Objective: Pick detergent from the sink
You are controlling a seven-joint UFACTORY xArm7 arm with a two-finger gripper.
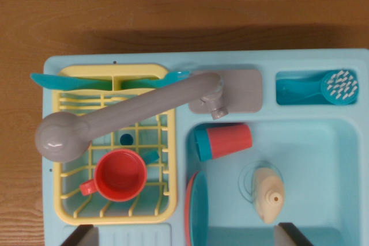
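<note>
- You're looking straight down on a light blue toy sink unit (pixel 69 59) sitting on a wooden table (pixel 173 4).
- The detergent (pixel 268 191), a cream bottle, stands in the sink basin (pixel 334 177) over the drain, nozzle pointing up.
- Just above it in the same basin, a red and blue cup (pixel 223 141) lies on its side.
- A red-rimmed blue plate (pixel 196 208) stands on edge against the basin's left wall.
- On the wrist view's left, your yellow dish rack (pixel 66 102) holds a red mug (pixel 119 175), upright, mouth up.
- The grey faucet (pixel 115 119) swings out over that rack.
- A blue brush (pixel 334 87) rests in the small top-right tray.
- Your gripper (pixel 184 235) shows only two dark fingertips at the bottom edge, spread wide apart, holding nothing.
</note>
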